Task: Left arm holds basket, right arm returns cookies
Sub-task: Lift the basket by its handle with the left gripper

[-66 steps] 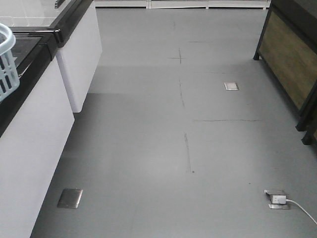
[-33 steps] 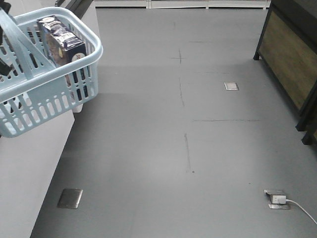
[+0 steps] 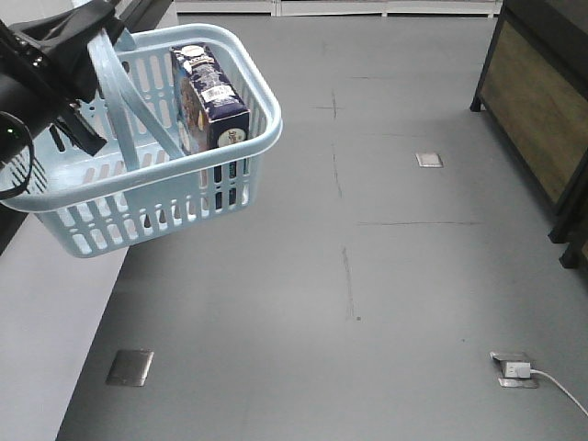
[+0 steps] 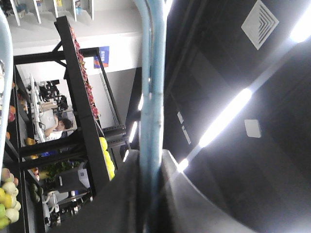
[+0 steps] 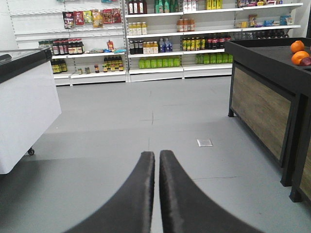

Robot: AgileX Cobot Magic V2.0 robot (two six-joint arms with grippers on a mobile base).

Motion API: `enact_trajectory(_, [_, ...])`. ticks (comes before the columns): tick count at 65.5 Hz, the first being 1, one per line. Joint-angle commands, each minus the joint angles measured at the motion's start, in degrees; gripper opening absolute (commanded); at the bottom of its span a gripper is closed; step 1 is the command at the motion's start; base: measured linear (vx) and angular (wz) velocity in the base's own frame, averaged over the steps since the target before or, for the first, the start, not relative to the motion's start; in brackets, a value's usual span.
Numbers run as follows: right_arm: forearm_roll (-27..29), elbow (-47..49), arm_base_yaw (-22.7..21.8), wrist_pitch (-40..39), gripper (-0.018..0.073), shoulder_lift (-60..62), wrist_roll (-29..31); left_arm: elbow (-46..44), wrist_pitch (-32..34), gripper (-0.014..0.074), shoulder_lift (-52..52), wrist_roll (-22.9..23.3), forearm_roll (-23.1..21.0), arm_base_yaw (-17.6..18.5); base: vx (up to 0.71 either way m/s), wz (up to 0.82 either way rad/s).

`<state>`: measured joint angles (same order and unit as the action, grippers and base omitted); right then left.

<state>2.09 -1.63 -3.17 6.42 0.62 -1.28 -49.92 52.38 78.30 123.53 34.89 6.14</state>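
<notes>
In the front view the light blue basket [image 3: 156,209] hangs in the air at the upper left, above the grey floor. My left arm [image 3: 37,73] reaches in from the left edge, and the left gripper [image 3: 92,50] is shut on a hoop handle [image 3: 115,101]. The dark navy cookies box [image 3: 209,101] stands upright inside, against the basket's right wall. The left wrist view shows the pale blue handle [image 4: 150,87] clamped between the dark fingers of the left gripper [image 4: 151,162]. My right gripper [image 5: 157,155] is shut, holds nothing, and points level ahead well away from the basket.
A white chest freezer [image 3: 46,312] lines the left side. A black and wood produce stand [image 3: 537,110] with oranges [image 5: 297,51] is on the right. A floor socket with a white plug [image 3: 513,369] lies front right. Stocked shelves [image 5: 165,48] fill the far wall.
The basket has swung in from the left edge toward the right and further into view, carrying the cookies box. The left arm now shows at the upper left.
</notes>
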Motion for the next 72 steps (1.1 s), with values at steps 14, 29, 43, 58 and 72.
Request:
enact_trajectory(14, [-0.06,-1.00,-0.21,-4.15,-0.0006,0.77,0.38,-2.24,6.94,-0.0006,-2.03,0.23,-3.17,6.47,0.00,0.00])
enact_trajectory(29, [-0.06,-1.00,-0.21,-4.15,-0.0006,0.77,0.38,2.13,8.80,-0.0006,-2.25,0.23,-6.01,10.23,0.00,0.00])
enact_trajectory(43, [-0.06,-1.00,-0.21,-4.15,-0.0006,0.77,0.38,9.52,14.81,-0.0006,-2.69,0.18,-9.31,13.81,0.00,0.00])
enact_trajectory(58, [-0.06,-1.00,-0.21,-4.15,-0.0006,0.77,0.38,14.12,17.91,-0.0006,-2.69,0.18,-9.47,17.74,0.00,0.00])
enact_trajectory(72, [-0.06,-1.00,-0.21,-4.15,-0.0006,0.77,0.38,16.96,21.16,-0.0006,-2.69,0.02,-10.97,21.62,0.00,0.00])
